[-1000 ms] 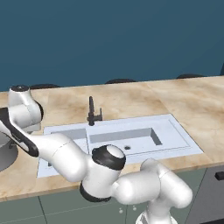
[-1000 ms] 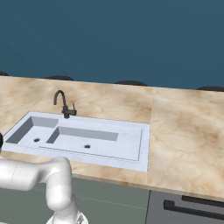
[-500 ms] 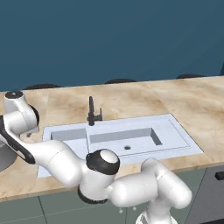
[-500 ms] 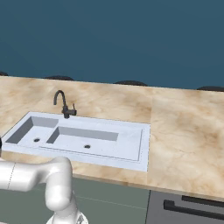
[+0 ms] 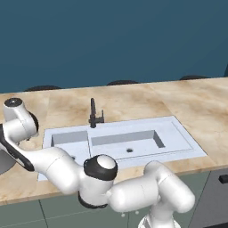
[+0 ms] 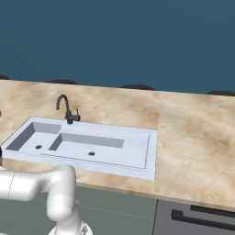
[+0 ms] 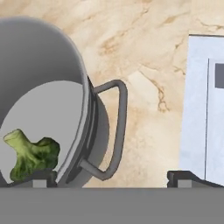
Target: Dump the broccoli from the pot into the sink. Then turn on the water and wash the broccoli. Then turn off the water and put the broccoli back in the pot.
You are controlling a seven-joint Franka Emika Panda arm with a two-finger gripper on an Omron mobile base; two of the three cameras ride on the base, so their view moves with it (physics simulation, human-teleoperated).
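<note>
One broccoli [image 7: 30, 154] lies lower left inside pot [image 7: 52, 78], stalk pointing upper left, floret lower right | gripper [image 7: 111, 177] fingers wide apart, empty, straddling pot handle [image 7: 114, 127] | sink [image 7: 199, 109] at right edge

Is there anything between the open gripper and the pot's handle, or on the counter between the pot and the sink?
Nothing visible. In the hand view the gripper hangs open over the pot, its loop handle lying between the fingertips. The broccoli is inside the pot. Only bare marble counter separates the pot from the sink.
</note>
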